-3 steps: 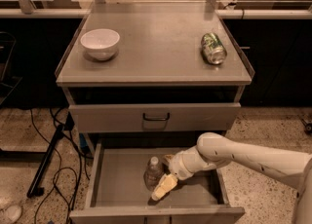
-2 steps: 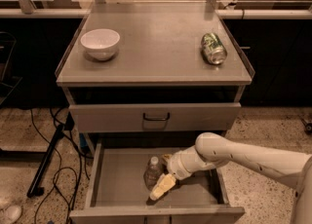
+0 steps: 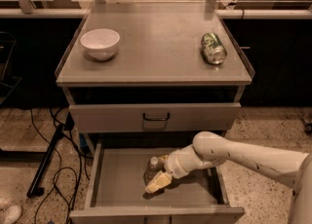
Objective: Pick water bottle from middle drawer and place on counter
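Grey and matte, the counter (image 3: 156, 57) carries a white bowl (image 3: 100, 43) near its left edge and a green-and-silver drink can (image 3: 213, 48) on its side near the right edge. Below, the open middle drawer (image 3: 117, 184) holds the water bottle (image 3: 151, 168) near its centre. The gripper (image 3: 158, 183) is right against the bottle, but I cannot tell whether the claw clasps it.

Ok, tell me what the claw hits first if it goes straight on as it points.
The claw points down-left inside the middle drawer, right beside the water bottle. Straight on, it would probably meet the drawer floor first; depth is unclear, so it might brush the bottle's base instead.
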Tool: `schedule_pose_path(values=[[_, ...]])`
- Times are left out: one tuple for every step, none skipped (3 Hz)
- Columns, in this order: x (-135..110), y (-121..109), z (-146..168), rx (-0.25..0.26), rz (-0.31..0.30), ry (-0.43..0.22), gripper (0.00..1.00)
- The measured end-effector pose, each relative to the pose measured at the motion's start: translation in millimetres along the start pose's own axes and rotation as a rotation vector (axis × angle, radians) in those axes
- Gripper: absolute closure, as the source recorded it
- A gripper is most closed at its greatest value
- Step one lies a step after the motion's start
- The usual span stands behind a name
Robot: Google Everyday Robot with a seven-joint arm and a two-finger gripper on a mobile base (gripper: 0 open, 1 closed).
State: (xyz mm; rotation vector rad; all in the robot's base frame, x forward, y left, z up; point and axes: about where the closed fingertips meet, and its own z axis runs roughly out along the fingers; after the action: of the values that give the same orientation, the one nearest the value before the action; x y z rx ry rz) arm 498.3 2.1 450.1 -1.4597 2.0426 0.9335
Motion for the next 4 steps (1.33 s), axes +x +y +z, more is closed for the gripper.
schedule_pose_path(values=[[0.0, 0.0, 0.0, 0.000, 0.000, 0.000, 0.49], [0.0, 0.0, 0.0, 0.000, 0.000, 0.000, 0.72], [0.0, 0.0, 0.1, 0.000, 0.000, 0.000, 0.96], [0.0, 0.2, 0.3, -0.001, 0.000, 0.000, 1.00]])
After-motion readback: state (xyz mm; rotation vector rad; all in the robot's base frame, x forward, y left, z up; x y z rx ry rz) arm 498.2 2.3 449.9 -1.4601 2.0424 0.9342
